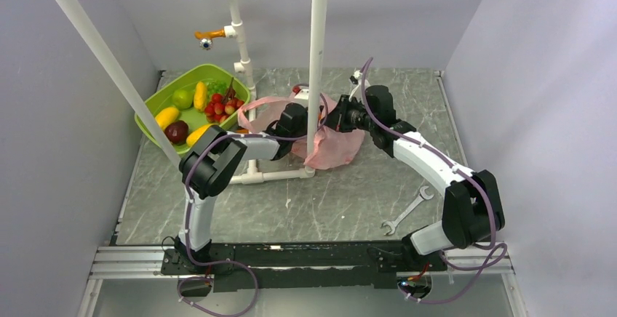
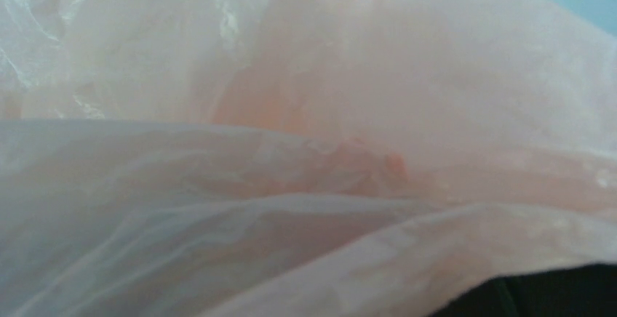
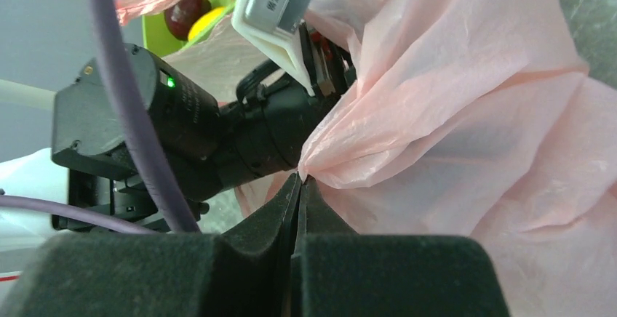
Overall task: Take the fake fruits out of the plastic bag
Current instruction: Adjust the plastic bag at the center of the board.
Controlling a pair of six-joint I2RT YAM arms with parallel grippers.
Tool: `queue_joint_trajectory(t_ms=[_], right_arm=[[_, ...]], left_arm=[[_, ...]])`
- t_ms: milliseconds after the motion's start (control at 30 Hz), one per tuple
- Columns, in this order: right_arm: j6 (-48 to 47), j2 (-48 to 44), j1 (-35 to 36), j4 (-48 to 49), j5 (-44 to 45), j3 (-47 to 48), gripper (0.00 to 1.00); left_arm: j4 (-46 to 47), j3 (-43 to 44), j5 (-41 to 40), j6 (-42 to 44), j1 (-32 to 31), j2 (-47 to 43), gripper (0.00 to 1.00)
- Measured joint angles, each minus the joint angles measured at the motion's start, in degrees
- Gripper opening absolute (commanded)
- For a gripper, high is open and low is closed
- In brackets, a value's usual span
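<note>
The pink plastic bag [image 1: 331, 146] lies crumpled at mid-table behind the white pole. My left gripper [image 1: 297, 124] reaches into its mouth, and its fingers are hidden by plastic. The left wrist view is filled with the bag's film [image 2: 218, 222], and a blurred orange shape [image 2: 265, 95] shows through it. My right gripper [image 1: 337, 119] is shut on a pinched fold of the bag [image 3: 378, 135]; its tips [image 3: 301, 180] meet on the plastic. Yellow-orange and red fake fruits [image 1: 218, 106] lie in the green basket [image 1: 149, 106].
A white pipe frame [image 1: 316, 55] stands right in front of the bag, with taps on a second pipe behind. A wrench [image 1: 406, 211] lies at the right front. Grey walls close both sides. The green basket also shows in the right wrist view [image 3: 154, 19].
</note>
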Motion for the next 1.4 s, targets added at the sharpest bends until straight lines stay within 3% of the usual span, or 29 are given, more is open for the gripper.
queue_joint_trajectory(t_ms=[367, 500, 533, 733, 800, 1233, 1333, 1400], right_arm=[[-1.5, -0.6, 0.0, -0.9, 2.2, -2.4, 0.0], [-2.0, -1.5, 0.0, -0.7, 3.2, -3.2, 0.0], [-2.0, -1.5, 0.0, -0.5, 3.5, -3.5, 0.0], [-2.4, -1.5, 0.0, -0.5, 5.5, -5.1, 0.0], [-2.7, -1.5, 0.0, -0.3, 6.1, -5.1, 0.0], [-7.1, -0.6, 0.0, 3.7, 3.9, -5.4, 0.0], [-8.4, 3.0, -0.2, 5.7, 2.7, -3.7, 0.0], [-8.9, 9.4, -0.9, 5.6, 1.2, 2.3, 0.0]], left_arm=[[-6.0, -0.9, 2.6, 0.4, -0.1, 2.9, 0.44], [-9.0, -0.7, 4.9, 2.3, 1.1, 2.3, 0.35], [-10.3, -0.7, 5.9, 2.7, 1.6, 1.9, 0.29], [-15.0, -0.8, 12.2, 3.4, 5.8, -1.8, 0.21], [-15.9, -0.8, 14.2, 3.4, 7.3, -3.5, 0.1], [-19.7, -3.4, 20.8, 4.6, 10.8, -14.3, 0.11], [-21.1, -3.9, 20.6, 4.7, 11.4, -15.5, 0.14], [-21.4, -4.3, 20.5, 4.0, 12.2, -16.2, 0.15]])
